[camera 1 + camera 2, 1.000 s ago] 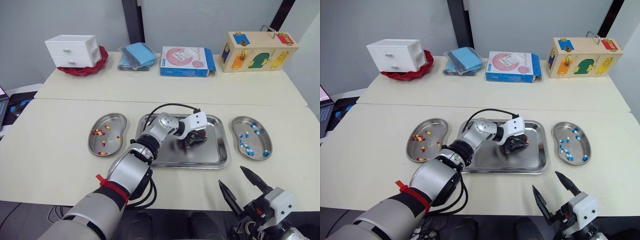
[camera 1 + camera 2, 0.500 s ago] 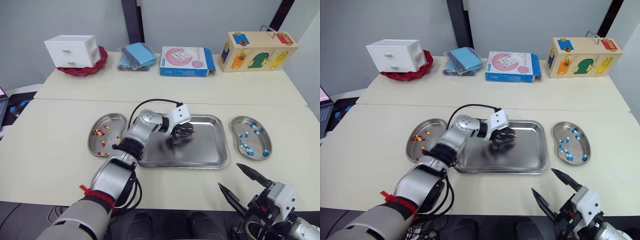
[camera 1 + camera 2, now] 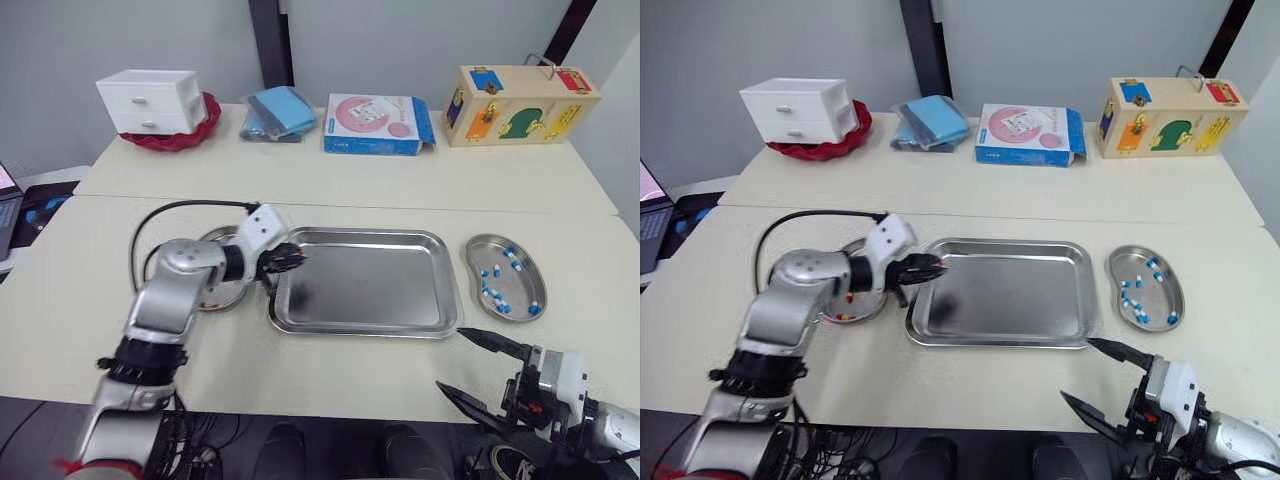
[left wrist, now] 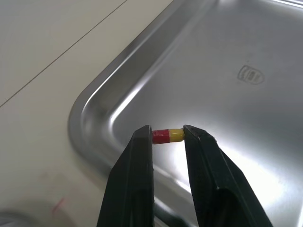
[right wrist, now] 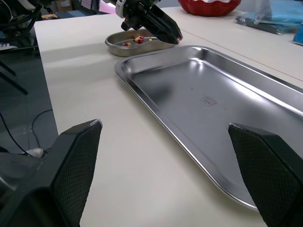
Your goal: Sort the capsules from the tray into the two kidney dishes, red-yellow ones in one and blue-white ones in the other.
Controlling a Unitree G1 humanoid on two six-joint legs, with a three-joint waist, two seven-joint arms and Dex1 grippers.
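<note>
A small red-and-yellow capsule (image 4: 168, 135) sits pinched end to end between the two black fingertips of the left gripper (image 4: 167, 137), held just above the left-hand corner of the shallow rectangular stainless-steel tray (image 3: 380, 290). The light fingertip grip suits a smooth, rounded shell that would likely roll or squirt free under a harder or off-centre squeeze.

The tray's polished floor, with raised rolled rims, rounded corners and a small stamped mark, looks bare, which suggests this capsule is the last to be sorted.

Just left of the tray lies a curved steel kidney dish (image 5: 128, 49) already holding a scatter of red-and-yellow capsules (image 5: 137, 39). It is the likely destination, a short carry away from the tray's left rim.

Just right of the tray, a matching steel kidney dish (image 3: 522, 285) holds the blue-and-white capsules (image 3: 497, 298).

In front of the tray's right-hand corner, the right gripper (image 3: 452, 358) waits over the matt cream table top (image 3: 100, 300). Its textured black fingers are spread wide and hold nothing, apparently parked out of the left arm's way.
</note>
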